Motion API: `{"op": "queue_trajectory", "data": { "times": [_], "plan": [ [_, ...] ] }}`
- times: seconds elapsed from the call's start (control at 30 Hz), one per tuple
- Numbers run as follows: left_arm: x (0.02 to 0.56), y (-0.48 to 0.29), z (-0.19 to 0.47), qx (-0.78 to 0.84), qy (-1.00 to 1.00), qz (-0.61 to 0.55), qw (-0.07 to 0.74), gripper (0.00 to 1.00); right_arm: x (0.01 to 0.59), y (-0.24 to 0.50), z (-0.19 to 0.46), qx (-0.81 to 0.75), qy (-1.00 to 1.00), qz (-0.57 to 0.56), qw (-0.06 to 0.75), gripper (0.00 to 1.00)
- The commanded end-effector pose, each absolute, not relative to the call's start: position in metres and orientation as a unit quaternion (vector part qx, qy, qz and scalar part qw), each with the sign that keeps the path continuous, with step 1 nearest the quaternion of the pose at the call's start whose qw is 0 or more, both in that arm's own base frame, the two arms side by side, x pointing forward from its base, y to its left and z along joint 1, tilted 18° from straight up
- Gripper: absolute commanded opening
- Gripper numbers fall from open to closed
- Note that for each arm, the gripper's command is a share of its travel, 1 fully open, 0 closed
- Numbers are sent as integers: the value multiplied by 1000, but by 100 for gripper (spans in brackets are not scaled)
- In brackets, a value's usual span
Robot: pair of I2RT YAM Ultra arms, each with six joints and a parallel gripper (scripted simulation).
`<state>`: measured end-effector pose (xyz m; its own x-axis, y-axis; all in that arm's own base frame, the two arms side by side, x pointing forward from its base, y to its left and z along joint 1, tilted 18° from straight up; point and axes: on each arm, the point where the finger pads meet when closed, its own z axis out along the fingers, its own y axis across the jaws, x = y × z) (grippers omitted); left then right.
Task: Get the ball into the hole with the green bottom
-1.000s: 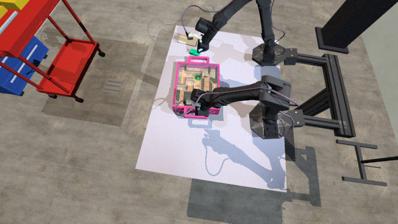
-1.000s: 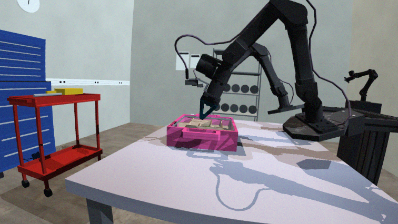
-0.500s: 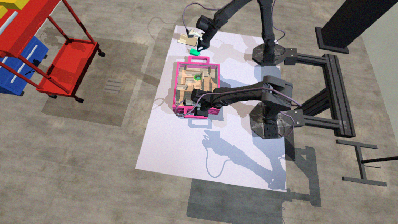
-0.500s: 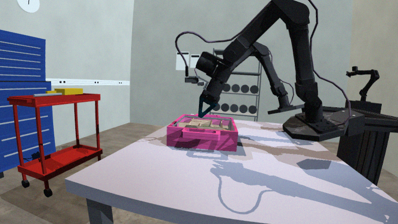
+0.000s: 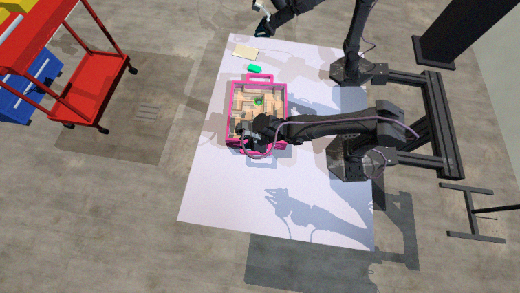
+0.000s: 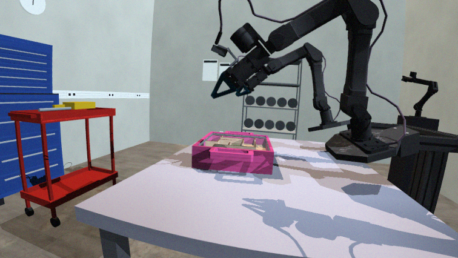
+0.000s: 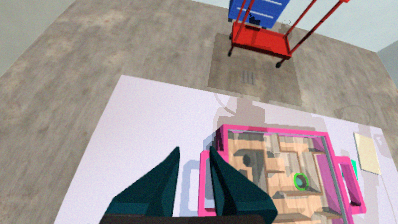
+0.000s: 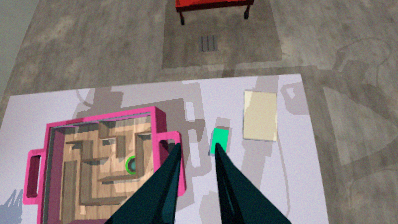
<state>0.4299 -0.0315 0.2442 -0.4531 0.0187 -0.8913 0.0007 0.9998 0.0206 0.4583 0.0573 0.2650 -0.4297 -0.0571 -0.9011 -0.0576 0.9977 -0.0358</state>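
The pink maze board (image 5: 230, 109) (image 6: 230, 160) (image 7: 260, 130) (image 8: 100, 116) lies flat on the white table, with wooden walls inside. The green-ringed hole (image 5: 258, 101) (image 7: 300, 181) (image 8: 131, 164) is near the board's middle. Something greyish shows inside the ring; I cannot tell if it is the ball. My left gripper (image 6: 214, 95) (image 7: 194, 150) hangs high above the board's handle (image 7: 205, 185) at the end away from the green block, fingers partly apart and empty. My right gripper (image 5: 261, 34) (image 6: 240, 92) (image 8: 198, 147) hangs high over the other handle (image 5: 259, 77), also partly apart and empty.
A green block (image 5: 254, 67) (image 8: 220, 141) and a tan card (image 5: 245, 51) (image 8: 260, 116) lie beyond the board's far handle. Both arm bases (image 5: 351, 71) (image 5: 349, 159) stand along one table side. A red cart (image 5: 87, 87) (image 6: 63, 150) stands on the floor.
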Motion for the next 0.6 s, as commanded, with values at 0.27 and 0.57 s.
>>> {"op": "queue_trajectory", "data": {
  "times": [0.27, 0.57],
  "plan": [
    [398, -10, 395, 10, 721, -12, 693, 34, 406, 18, 371, -17, 743, 14, 669, 34],
    [375, 0, 421, 7, 700, -4, 714, 34, 380, 3, 391, -7, 720, 5, 693, 34]
  ]
}}
